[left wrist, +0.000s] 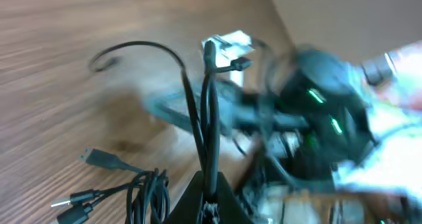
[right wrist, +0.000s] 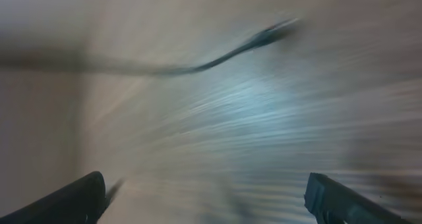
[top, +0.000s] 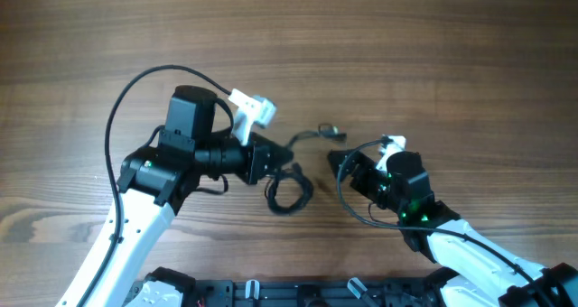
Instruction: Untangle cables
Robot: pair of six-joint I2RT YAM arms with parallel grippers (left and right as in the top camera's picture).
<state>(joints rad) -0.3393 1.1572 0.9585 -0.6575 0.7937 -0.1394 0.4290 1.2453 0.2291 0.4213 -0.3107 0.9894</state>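
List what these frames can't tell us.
Right wrist: motion blur; cables show as one streak, plug unreadable.
Left wrist: right arm smeared by motion.
Overhead: left gripper covers its hold on the cables; coil strands too small to count.

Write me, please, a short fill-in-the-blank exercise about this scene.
The left gripper is ___ on the cables. The right gripper is ___, holding nothing. The table has a surface that looks like ___.
Missing words: shut; open; wood.
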